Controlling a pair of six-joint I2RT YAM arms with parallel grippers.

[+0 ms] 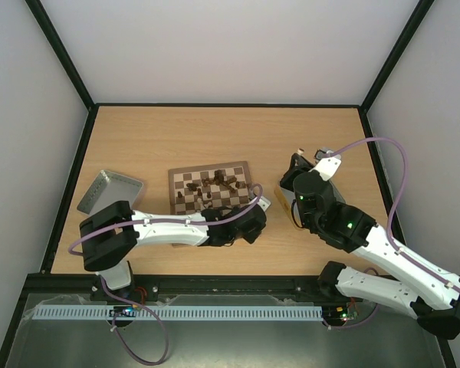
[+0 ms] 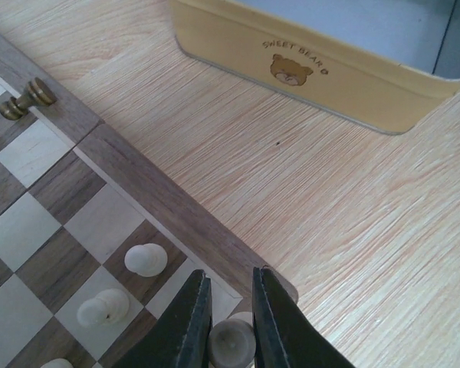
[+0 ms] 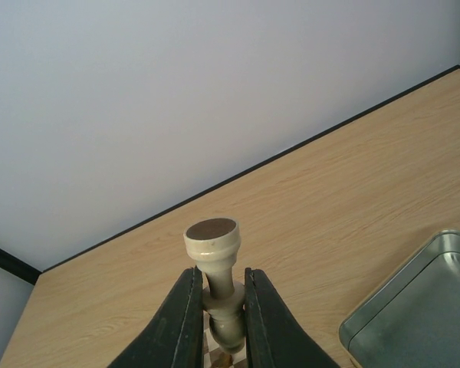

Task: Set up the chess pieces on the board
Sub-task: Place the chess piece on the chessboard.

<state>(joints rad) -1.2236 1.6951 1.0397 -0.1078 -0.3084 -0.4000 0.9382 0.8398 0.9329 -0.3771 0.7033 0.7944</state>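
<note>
The board [image 1: 211, 188] lies mid-table with dark pieces [image 1: 224, 182] scattered on its far rows. My left gripper [image 1: 254, 217] hangs over the board's near right corner. In the left wrist view this gripper [image 2: 230, 280] is shut on a cream piece [image 2: 231, 343] above the corner square, with two cream pieces [image 2: 146, 259] standing beside it. A dark piece [image 2: 27, 98] lies tipped on the board's border. My right gripper [image 1: 297, 170] is to the right of the board, and in its wrist view it [image 3: 221, 270] is shut on an upside-down cream piece [image 3: 213, 245].
A yellow "Sweet Bear" tin [image 2: 330, 69] stands just right of the board, under the right arm [image 1: 287, 188]. A grey metal tray [image 1: 111, 190] lies left of the board, and the tin shows in the right wrist view [image 3: 422, 307]. Grey walls enclose the table.
</note>
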